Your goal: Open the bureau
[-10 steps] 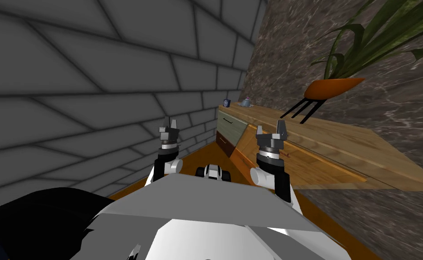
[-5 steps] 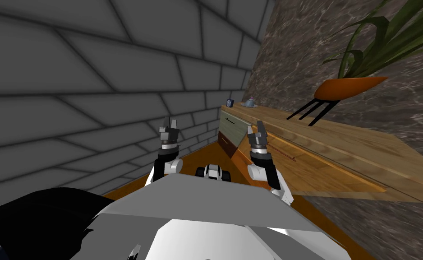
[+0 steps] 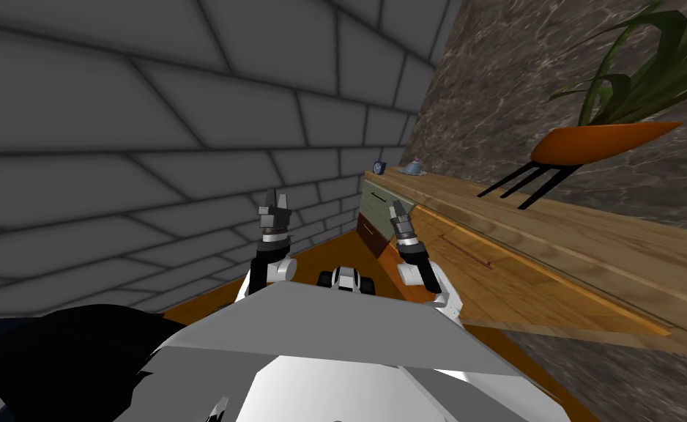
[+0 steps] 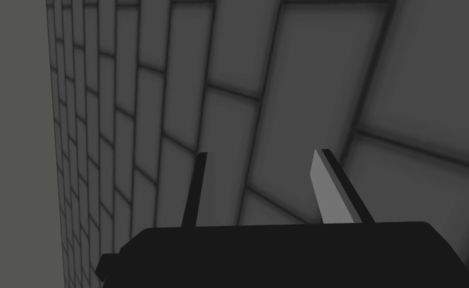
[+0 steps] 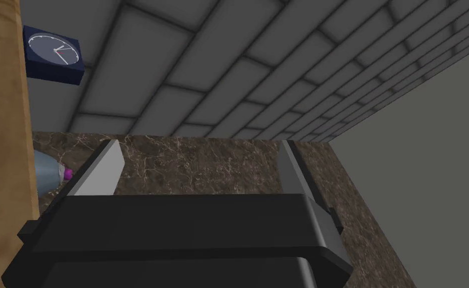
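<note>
A long, low wooden bureau (image 3: 554, 227) runs along the marbled wall on my right. Its near front is a wood panel with a thin dark handle (image 3: 466, 251). At the far end are a grey-green drawer front (image 3: 377, 206) and a dark brown one (image 3: 368, 233) below it. My right gripper (image 3: 396, 211) is open and held up just in front of the grey-green drawer front, touching nothing. In the right wrist view the right gripper (image 5: 198, 145) has the bureau's wooden edge (image 5: 1, 125) beside it. My left gripper (image 3: 281, 199) (image 4: 262, 152) is open and raised toward the brick wall.
On the bureau's top stand an orange plant pot (image 3: 598, 143) on black legs, a small dark blue clock (image 3: 380, 168) (image 5: 53, 54) and a blue-grey lidded dish (image 3: 413, 168) (image 5: 47, 172). A grey brick wall (image 3: 151, 146) closes the left side. The floor (image 3: 327, 258) is orange-brown.
My right arm has swung left and away from me, from before the wood panel to the grey-green drawer front. My head has turned left, so the bureau sits further right. The left arm is still.
</note>
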